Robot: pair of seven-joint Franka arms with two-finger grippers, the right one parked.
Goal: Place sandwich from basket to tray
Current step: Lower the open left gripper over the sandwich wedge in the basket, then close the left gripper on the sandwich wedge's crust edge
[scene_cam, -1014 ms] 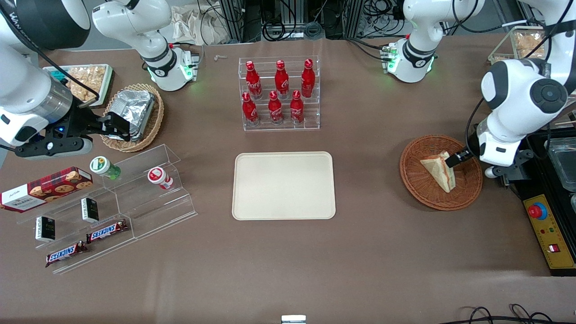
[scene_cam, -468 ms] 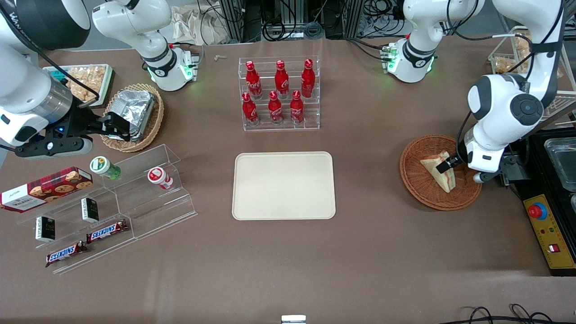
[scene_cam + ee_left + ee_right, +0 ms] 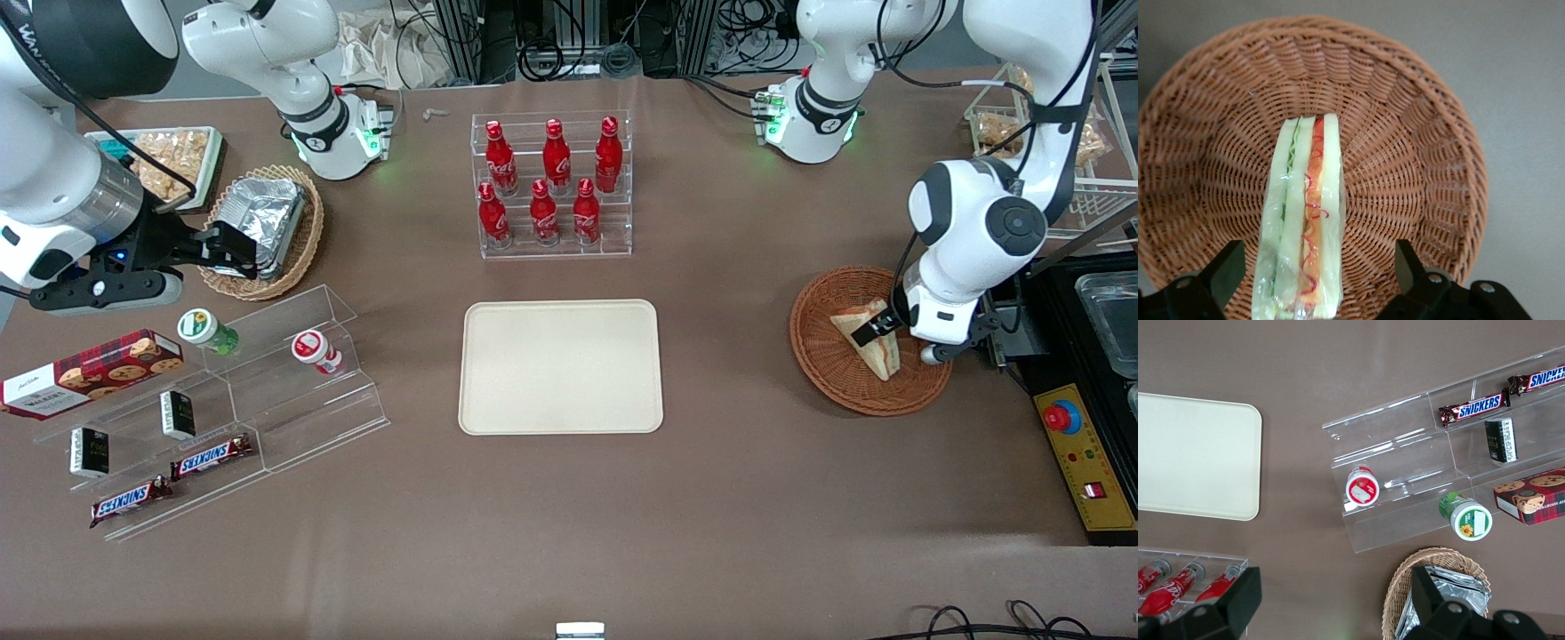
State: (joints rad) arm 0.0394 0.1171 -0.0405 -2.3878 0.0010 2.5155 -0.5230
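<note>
i see the sandwich (image 3: 1303, 220) lying in the basket (image 3: 831, 378), my claw (image 3: 1318, 280) released, fingers above it, apart. tray (image 3: 560, 366) bare at the basket's nine o'clock on the worktop (image 3: 729, 498).

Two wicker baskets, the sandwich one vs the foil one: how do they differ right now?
The reddish-brown basket holds the sandwich; the lighter tan basket holds a foil container. The gripper is coming down over the reddish-brown one with open jaws above the sandwich; no gripper is in the tan one. Both are round and woven.
</note>
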